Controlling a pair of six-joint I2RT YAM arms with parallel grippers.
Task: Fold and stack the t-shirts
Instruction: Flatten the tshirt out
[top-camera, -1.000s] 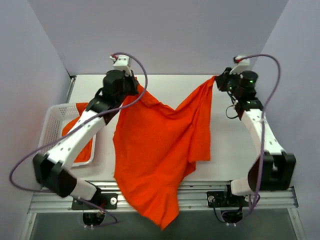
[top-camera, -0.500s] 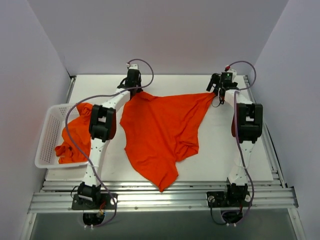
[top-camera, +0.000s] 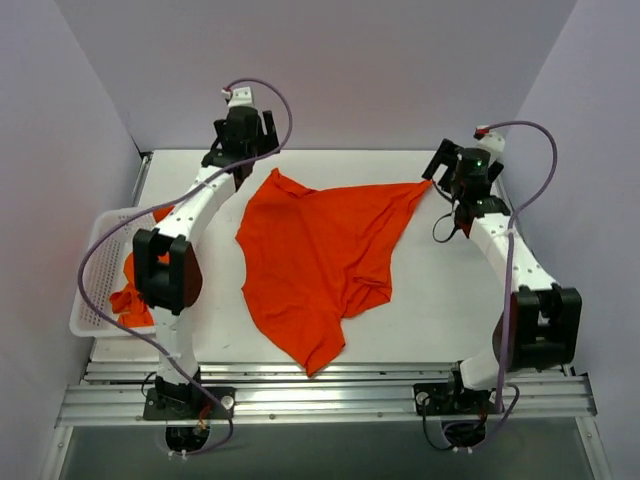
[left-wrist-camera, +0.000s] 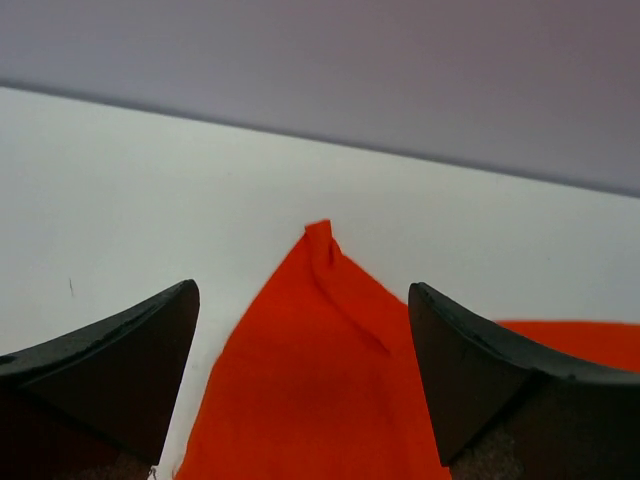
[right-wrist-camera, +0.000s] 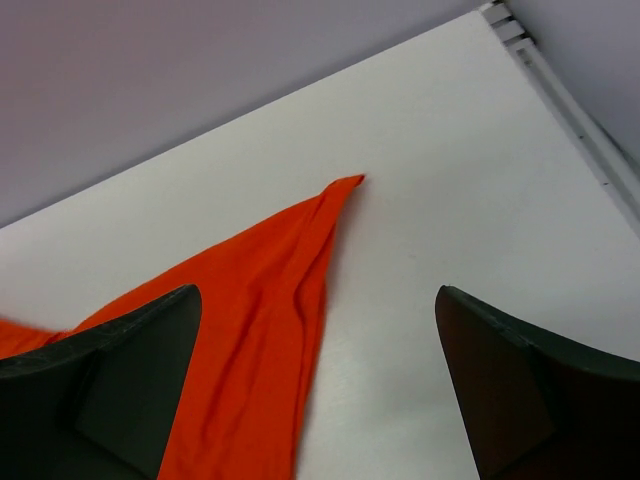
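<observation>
One orange-red t-shirt (top-camera: 320, 260) lies spread and wrinkled across the middle of the white table (top-camera: 440, 300), its lower corner near the front edge. My left gripper (top-camera: 243, 160) hovers open over the shirt's far-left corner; in the left wrist view that corner (left-wrist-camera: 300, 400) lies loose between the wide-apart fingers of the left gripper (left-wrist-camera: 300, 290). My right gripper (top-camera: 440, 170) stands open at the far-right corner; the right wrist view has the right gripper (right-wrist-camera: 318, 290) above a pointed fold of shirt (right-wrist-camera: 250, 320), not touching it. Another t-shirt (top-camera: 135, 285) lies bunched in the basket.
A white perforated basket (top-camera: 95, 270) stands at the table's left edge, next to the left arm's elbow. The back wall rises just behind both grippers. The metal rail (top-camera: 330, 395) with the arm bases runs along the near edge.
Both grippers have opened and let go of the shirt's far corners. The shirt, held up a second ago, now lies flat on the table. Both arms have drawn back from it.
</observation>
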